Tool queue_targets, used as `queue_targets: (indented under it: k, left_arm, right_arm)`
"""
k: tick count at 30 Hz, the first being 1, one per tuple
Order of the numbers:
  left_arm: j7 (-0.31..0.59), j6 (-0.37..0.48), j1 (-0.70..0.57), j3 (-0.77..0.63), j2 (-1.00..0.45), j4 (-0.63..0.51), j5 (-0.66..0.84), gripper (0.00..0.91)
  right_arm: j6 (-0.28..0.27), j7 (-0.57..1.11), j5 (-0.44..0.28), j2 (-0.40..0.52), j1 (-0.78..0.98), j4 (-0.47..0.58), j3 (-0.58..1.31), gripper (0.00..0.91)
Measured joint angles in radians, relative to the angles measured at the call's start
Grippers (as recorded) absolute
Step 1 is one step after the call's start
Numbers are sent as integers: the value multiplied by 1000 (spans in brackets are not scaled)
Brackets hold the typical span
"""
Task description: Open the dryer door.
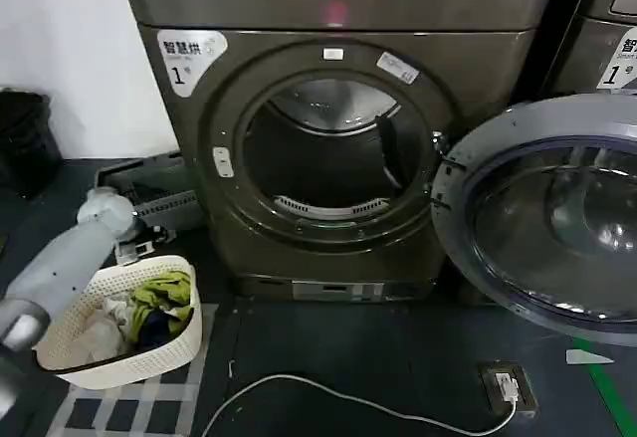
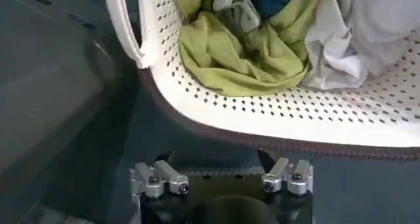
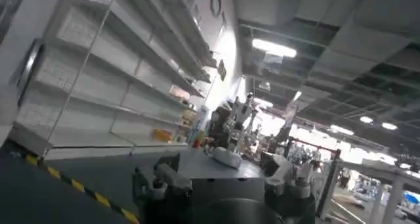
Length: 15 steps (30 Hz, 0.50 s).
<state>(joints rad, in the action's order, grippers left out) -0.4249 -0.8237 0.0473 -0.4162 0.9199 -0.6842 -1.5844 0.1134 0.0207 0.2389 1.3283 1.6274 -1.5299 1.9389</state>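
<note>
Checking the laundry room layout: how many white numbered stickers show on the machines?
2: one white sticker at the bronze-grey dryer's upper left corner, another on the neighbouring machine, cut off by the frame edge.

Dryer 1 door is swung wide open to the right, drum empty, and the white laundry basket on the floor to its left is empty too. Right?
Not quite. The dryer door is swung open to the right of the dryer and no laundry shows in the drum, but the basket isn't empty: it holds clothes, green, white and blue. The head view and left wrist view both show them.

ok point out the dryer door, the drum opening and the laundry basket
dryer door point(image 1: 468, 173), head view, grey inner rim near the hinge
drum opening point(image 1: 333, 153), head view, dark inside
laundry basket point(image 1: 149, 357), head view, white front wall
</note>
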Motion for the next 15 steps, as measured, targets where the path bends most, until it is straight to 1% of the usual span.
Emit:
queue_targets:
  k: [9,15]
  left_arm:
    - [-5,0,-1,-10,-30,-18,-7,907]
    - [24,0,25,-24,-109,-81,44,907]
  right_arm:
    - [21,-8,5,-1,5,8,9,907]
    - [29,-14,6,-8,5,20,15,907]
